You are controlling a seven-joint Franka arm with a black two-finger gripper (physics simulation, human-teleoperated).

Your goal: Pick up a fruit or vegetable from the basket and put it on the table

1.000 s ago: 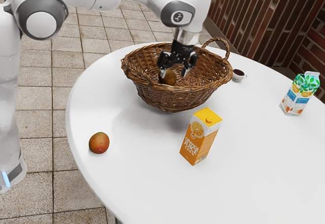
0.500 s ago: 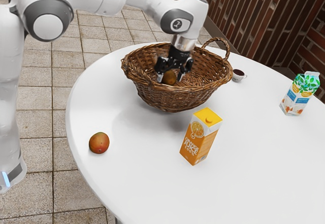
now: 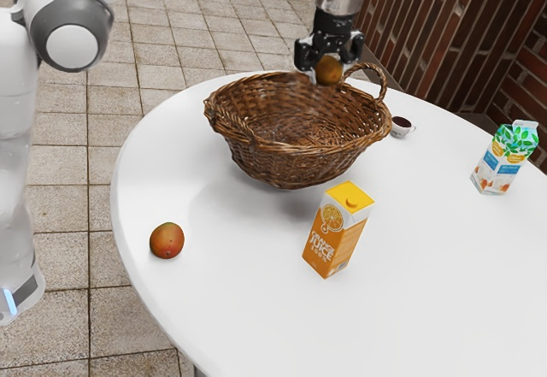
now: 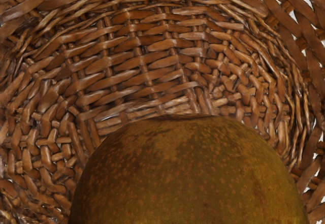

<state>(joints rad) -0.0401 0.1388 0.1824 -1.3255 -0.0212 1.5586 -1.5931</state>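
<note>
My pincer (image 3: 328,67) holds the brownish-green fruit (image 4: 188,176) from two sides; judged firm, fairly light, slightly slippery, bruisable, best gripped across its widest girth.

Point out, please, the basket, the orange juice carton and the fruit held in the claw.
Basket (image 3: 291,163): exterior view, on its woven outer wall.
Orange juice carton (image 3: 323,242): exterior view, on its printed orange side.
Held fruit (image 4: 188,173): wrist view, on its speckled skin.
</note>
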